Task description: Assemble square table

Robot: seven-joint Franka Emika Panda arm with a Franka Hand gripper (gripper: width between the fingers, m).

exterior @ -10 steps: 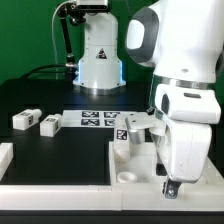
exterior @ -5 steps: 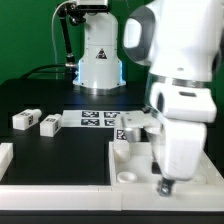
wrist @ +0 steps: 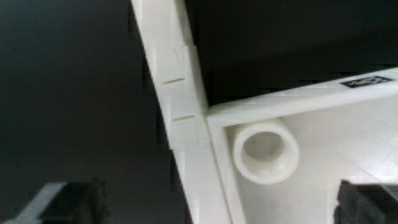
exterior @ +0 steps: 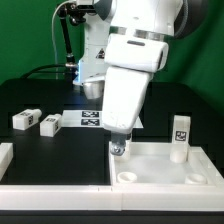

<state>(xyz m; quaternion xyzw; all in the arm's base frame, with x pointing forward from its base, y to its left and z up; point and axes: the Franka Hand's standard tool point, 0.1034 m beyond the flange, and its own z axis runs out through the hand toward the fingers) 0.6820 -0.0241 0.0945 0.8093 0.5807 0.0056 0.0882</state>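
Tabletop (exterior: 160,162) looks like stiff, light, slick plastic, so I'd grab its raised rim. Legs should pinch easily across their flat sides. Count: one tabletop and four legs. Leg one (exterior: 25,118) and leg two (exterior: 48,124) lie off its exterior-view left, and two upright legs stand on it. Gripper (exterior: 118,150) hovers over its left rim, fingers spread, holding nothing.

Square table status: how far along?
Done: two leg blocks stand upright at the slab's far corners in the exterior view. In hand: nothing; gripper open over the slab's edge on that view's left. Left: two loose leg blocks on the black table; near sockets empty.
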